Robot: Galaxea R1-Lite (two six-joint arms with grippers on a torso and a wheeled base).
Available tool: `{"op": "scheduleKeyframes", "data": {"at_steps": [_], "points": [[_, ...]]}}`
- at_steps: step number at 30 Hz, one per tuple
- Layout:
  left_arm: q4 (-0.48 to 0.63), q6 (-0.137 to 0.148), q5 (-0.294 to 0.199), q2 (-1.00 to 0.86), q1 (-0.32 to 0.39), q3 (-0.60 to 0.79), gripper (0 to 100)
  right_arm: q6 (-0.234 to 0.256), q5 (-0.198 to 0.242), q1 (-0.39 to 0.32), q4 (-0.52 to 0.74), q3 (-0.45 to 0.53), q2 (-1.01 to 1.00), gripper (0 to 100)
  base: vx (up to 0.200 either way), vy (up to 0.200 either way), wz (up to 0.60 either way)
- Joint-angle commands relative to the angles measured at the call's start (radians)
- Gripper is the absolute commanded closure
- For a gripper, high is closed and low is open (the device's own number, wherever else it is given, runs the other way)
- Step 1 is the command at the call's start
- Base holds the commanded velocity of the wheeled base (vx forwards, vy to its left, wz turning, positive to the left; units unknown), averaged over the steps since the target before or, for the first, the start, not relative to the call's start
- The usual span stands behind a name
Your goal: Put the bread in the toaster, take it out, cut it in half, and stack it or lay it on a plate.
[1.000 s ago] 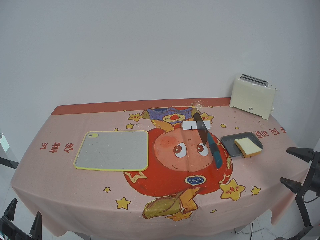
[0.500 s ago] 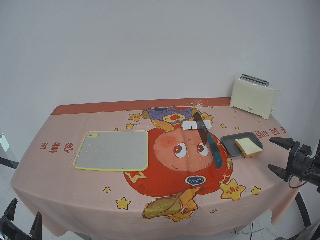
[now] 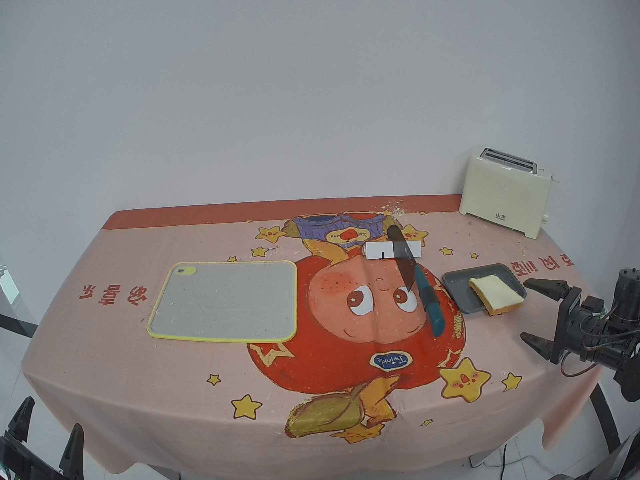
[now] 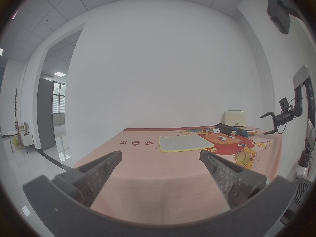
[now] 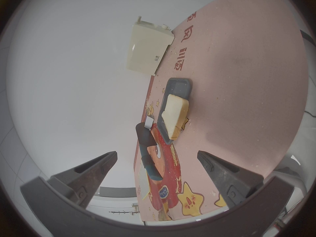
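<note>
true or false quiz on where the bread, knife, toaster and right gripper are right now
1. The bread lies on the grey tray. True.
2. The knife lies on the cutting board. False: it lies on the tablecloth, between board and tray.
3. The right gripper has its jaws open, apart from the bread. True.
4. The toaster stands left of the cutting board. False: it stands far to its right, at the back.
</note>
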Motion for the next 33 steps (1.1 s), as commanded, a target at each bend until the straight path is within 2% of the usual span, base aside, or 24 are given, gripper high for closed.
{"op": "scheduleKeyframes", "data": {"at_steps": [1,8,15,27,33], "points": [[0.0,0.0,0.0,-0.009,0.0,0.018,0,0.036,-0.002,0.0,-0.063,0.001,0.079,0,0.0,0.0,0.0],[0.0,0.0,0.0,-0.009,0.0,0.018,0,0.045,-0.028,0.01,-0.16,0.001,0.17,0,0.0,0.0,0.0],[0.0,0.001,0.0,-0.009,0.0,0.018,0,0.053,-0.036,0.023,-0.26,0.005,0.231,0,0.0,0.0,0.0],[0.0,0.0,0.0,-0.009,0.0,0.018,0,0.056,-0.054,0.043,-0.272,-0.022,0.231,0,0.0,0.0,0.0],[0.0,0.0,0.0,-0.009,0.0,0.018,0,0.09,-0.054,0.043,-0.272,-0.05,0.233,0,0.0,0.0,0.0]]}}
